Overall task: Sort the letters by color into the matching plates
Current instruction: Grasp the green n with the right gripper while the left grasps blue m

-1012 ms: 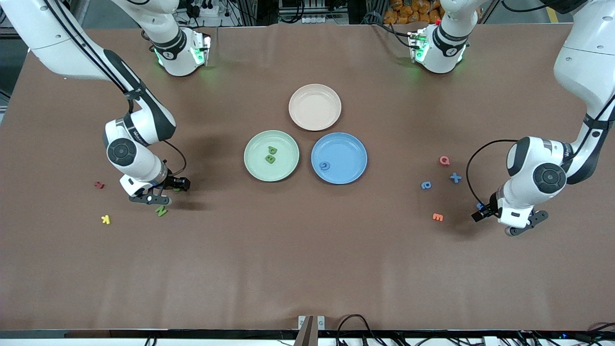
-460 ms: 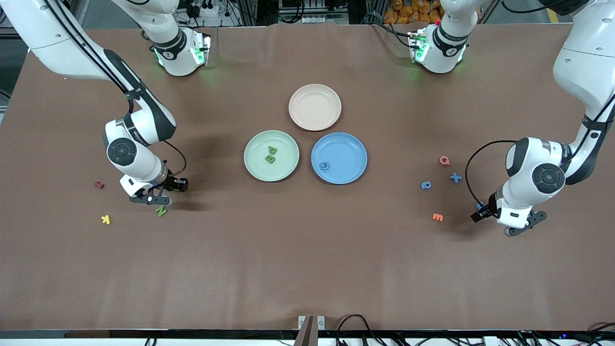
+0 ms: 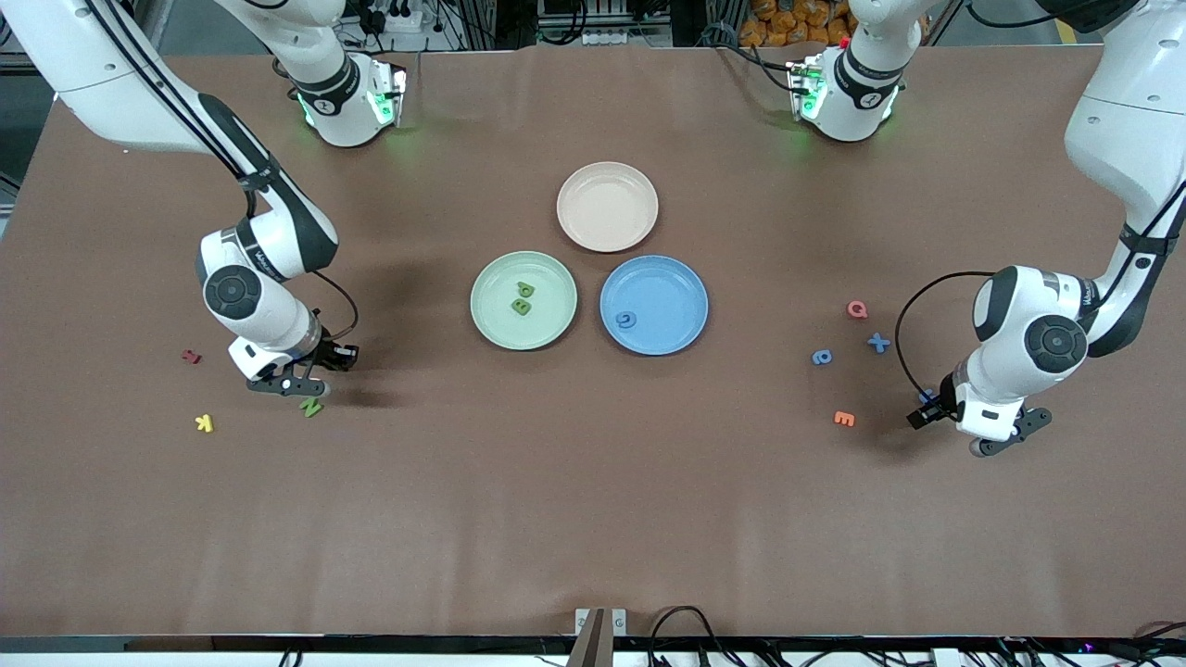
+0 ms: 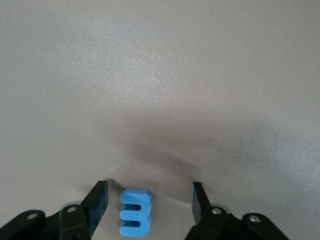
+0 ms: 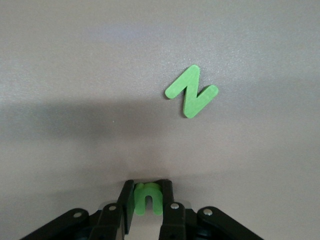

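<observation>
My right gripper (image 5: 147, 196) is down at the table toward the right arm's end (image 3: 287, 382), shut on a small green letter (image 5: 148, 199). A green N (image 5: 191, 92) lies flat just beside it (image 3: 311, 406). My left gripper (image 4: 148, 195) is low at the left arm's end (image 3: 999, 437). It is open, and its fingers stand either side of a blue letter (image 4: 135, 212) without touching it. The pale green plate (image 3: 496, 320) holds two green letters (image 3: 523, 298). The blue plate (image 3: 672, 320) holds one blue letter (image 3: 627, 320). Two more blue letters (image 3: 822, 357) (image 3: 878, 343) lie on the table.
A beige-pink plate (image 3: 607, 206) sits farther from the front camera than the two plates. A red letter (image 3: 857, 309) and an orange letter (image 3: 843, 419) lie near the left gripper. A dark red letter (image 3: 191, 356) and a yellow letter (image 3: 204, 423) lie near the right gripper.
My right gripper has shut on the green letter. The left gripper's fingers have drawn in a little around the blue letter. Both arms have barely shifted.
</observation>
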You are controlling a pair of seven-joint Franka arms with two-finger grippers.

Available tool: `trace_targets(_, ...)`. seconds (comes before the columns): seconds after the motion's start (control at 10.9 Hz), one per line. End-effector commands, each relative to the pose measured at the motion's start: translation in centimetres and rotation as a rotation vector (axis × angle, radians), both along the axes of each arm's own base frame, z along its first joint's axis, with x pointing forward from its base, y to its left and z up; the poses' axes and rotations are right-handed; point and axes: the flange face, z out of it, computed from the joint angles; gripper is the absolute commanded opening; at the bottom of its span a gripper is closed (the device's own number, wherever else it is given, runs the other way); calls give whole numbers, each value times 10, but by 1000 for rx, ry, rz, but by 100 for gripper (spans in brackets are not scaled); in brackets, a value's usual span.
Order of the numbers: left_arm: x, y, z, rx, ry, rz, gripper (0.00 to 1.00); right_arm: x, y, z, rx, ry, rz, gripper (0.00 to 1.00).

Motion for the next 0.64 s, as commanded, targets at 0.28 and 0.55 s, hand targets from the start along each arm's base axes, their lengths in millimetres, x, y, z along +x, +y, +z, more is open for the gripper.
trace_targets(0.28, 1, -5, 1, -3, -11, -11, 0, 2, 2, 11, -12, -17, -8, 22)
trace_targets(0.55, 1, -6, 1, -3, -11, -17, 0, 1, 22, 17, -10, -33, -47, 22)
